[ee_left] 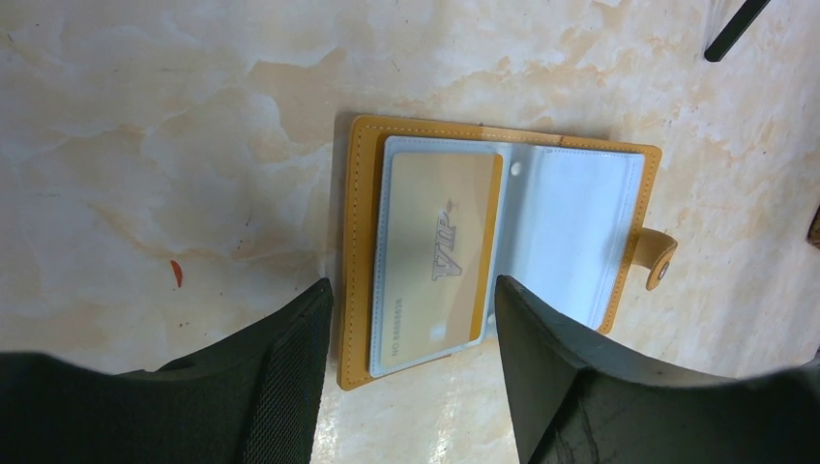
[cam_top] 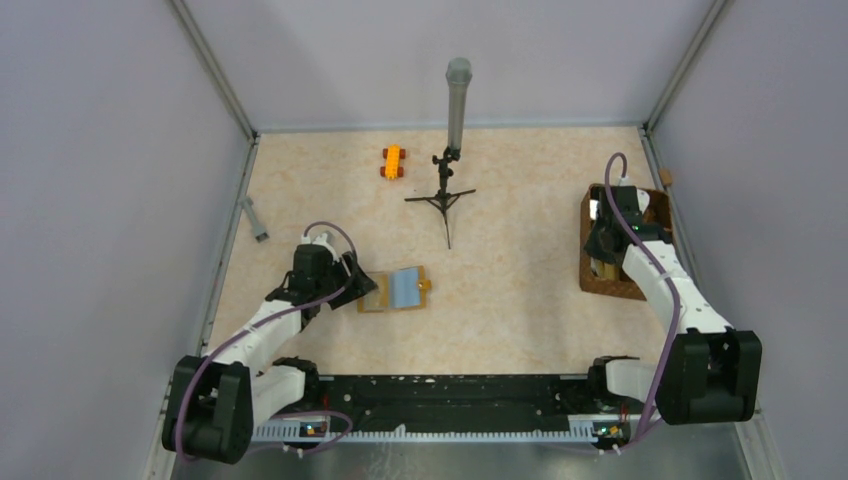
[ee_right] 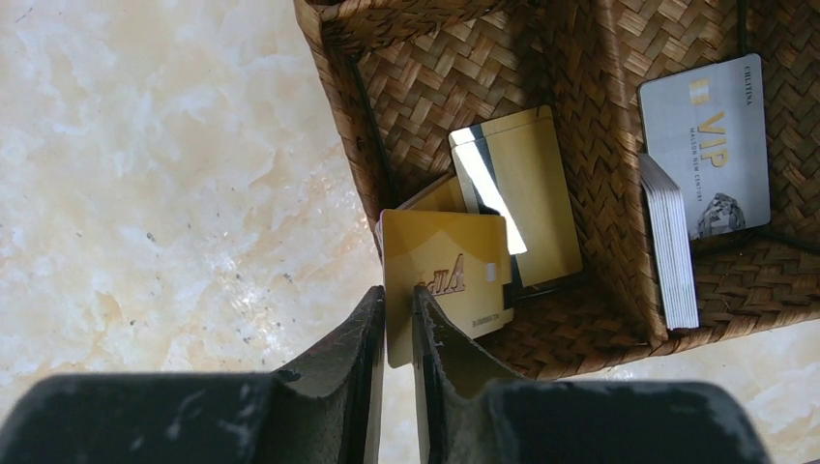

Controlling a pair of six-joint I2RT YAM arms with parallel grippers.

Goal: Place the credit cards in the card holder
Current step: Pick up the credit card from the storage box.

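Starting nearest the bases, the left tool (ee_left: pixel 411 290) is seen spread wide and holding nothing, poised just above the card holder (ee_left: pixel 361 251). The holder lies opened flat on the table (ee_left: pixel 145 145) with its snap tab turned outward. One gold card (ee_left: pixel 440 256) is already lodged in the clear sleeve on one half of the holder, while the sleeve on the other half is empty. Farther out on the right side, the right tool (ee_right: pixel 398 295) is closed narrowly on the edge of a second gold card (ee_right: pixel 445 271), held over the corner compartment of the wicker basket (ee_right: pixel 600 145). Further gold cards (ee_right: pixel 537 193) are left lying in that compartment, and a stack of silvery grey cards (ee_right: pixel 711 145) is stood in the next one. The task is judged to be in its early part: one card is filed, one is gripped but not yet carried across, and the rest are yet to be fetched. At the far side, a toy car (cam_top: pixel 392 161) and a small stand (cam_top: pixel 455 105) are set well apart from the work.
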